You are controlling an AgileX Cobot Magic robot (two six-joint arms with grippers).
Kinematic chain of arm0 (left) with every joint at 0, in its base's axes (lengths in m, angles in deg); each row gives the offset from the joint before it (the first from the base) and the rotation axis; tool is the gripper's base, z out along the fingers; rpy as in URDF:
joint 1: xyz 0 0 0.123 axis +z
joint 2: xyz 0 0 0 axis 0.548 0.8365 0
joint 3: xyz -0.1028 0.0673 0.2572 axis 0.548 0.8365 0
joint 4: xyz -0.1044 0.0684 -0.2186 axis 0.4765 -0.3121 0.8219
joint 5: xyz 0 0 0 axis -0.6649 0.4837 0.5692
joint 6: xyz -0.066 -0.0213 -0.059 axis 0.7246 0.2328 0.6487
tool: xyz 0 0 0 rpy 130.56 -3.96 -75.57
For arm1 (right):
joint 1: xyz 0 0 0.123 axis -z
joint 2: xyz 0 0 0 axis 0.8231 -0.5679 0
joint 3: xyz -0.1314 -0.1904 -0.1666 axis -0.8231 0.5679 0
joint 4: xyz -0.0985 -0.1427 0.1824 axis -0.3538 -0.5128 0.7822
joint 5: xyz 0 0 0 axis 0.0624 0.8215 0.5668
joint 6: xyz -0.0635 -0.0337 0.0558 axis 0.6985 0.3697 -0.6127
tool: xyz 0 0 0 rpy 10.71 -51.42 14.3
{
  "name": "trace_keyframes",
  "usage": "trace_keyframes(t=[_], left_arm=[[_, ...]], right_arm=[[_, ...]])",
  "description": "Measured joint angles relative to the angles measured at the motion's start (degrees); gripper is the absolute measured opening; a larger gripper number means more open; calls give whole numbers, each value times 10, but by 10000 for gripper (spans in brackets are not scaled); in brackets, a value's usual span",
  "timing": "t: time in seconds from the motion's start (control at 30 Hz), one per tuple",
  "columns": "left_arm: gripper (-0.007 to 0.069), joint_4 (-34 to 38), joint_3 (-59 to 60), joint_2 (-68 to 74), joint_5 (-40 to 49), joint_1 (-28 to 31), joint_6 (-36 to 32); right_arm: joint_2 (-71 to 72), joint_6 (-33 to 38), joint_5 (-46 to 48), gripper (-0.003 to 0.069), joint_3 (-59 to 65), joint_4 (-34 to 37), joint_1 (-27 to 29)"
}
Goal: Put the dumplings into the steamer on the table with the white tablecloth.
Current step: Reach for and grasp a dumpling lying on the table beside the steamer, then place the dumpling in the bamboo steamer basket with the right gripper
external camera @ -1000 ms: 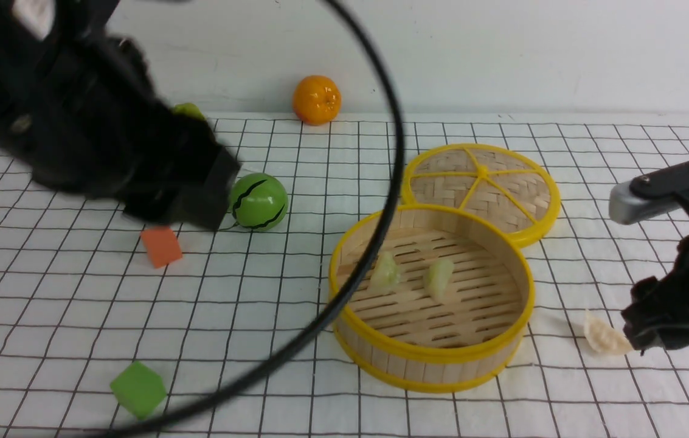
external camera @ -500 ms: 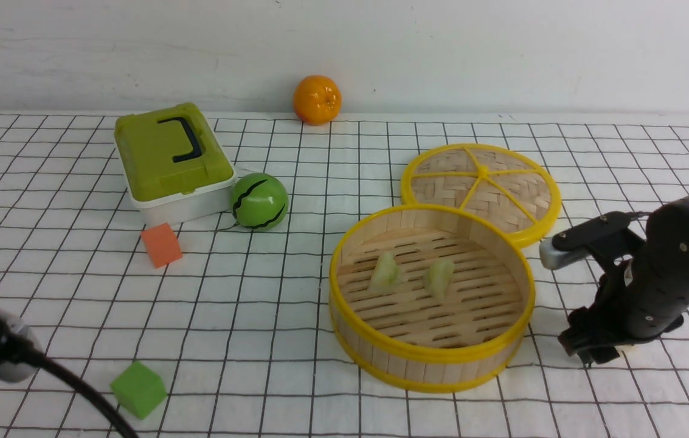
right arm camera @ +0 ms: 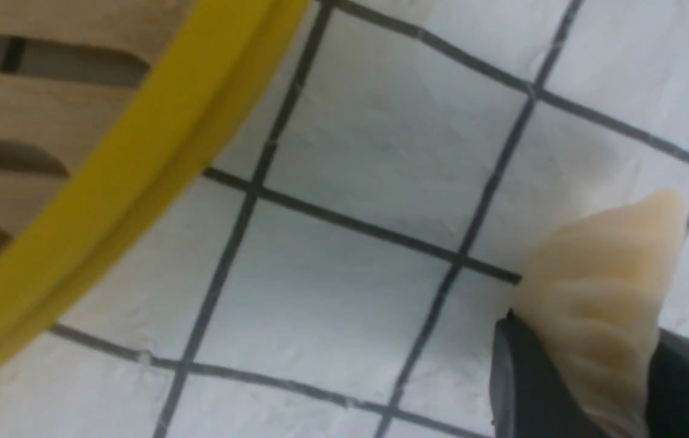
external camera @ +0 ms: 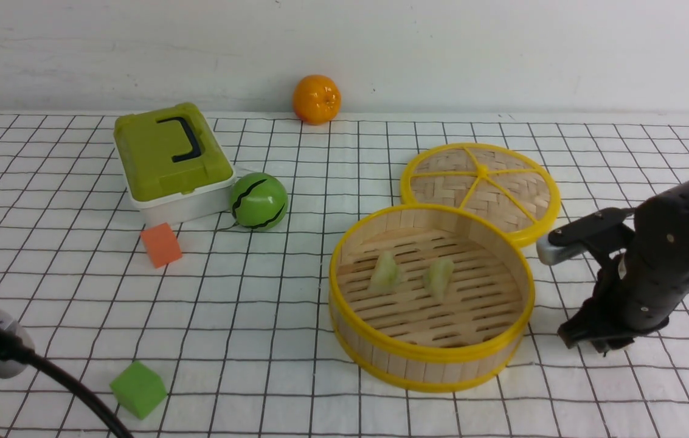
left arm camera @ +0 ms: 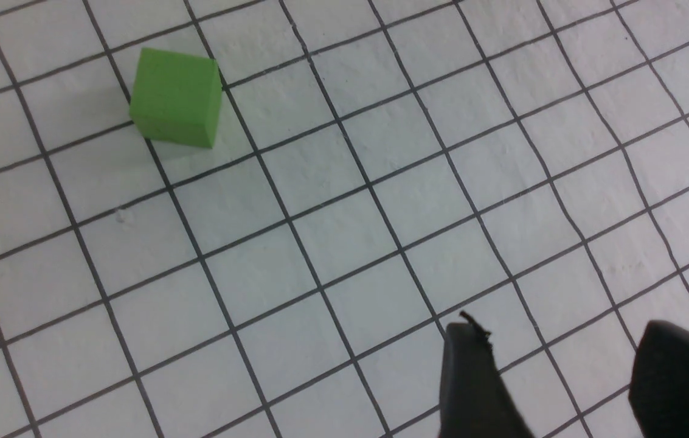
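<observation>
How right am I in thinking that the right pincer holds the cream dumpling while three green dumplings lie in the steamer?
Not quite: the front view shows only two green dumplings in the steamer, not three. The right pincer does hold the cream dumpling.

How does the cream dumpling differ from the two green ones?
The cream dumpling is off-white and pleated; the green dumplings are pale yellow-green. The cream dumpling is held in the right gripper outside the steamer; the green dumplings lie loose on its slatted floor. All are small and pale.
</observation>
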Motion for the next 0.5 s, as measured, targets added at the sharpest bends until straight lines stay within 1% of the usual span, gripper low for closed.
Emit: trace_keyframes(t=[0.03,0.07,0.17,0.33,0.43,0.47,0.5], left_arm=[[354,0,0,0,-1,0,0],[354,0,0,0,0,0,0],[354,0,0,0,-4,0,0],[354,1,0,0,-28,0,0],[354,4,0,0,-32,0,0],[354,7,0,0,-32,0,0],[354,7,0,0,-32,0,0]], right_arm=[[13,0,27,176,-13,0,-1],[18,0,32,176,-18,1,-2],[68,1,68,176,-56,25,-26],[104,31,73,176,-101,106,-108],[95,36,67,176,-106,125,-142],[84,37,59,176,-106,133,-165],[77,37,56,176,-106,135,-169]])
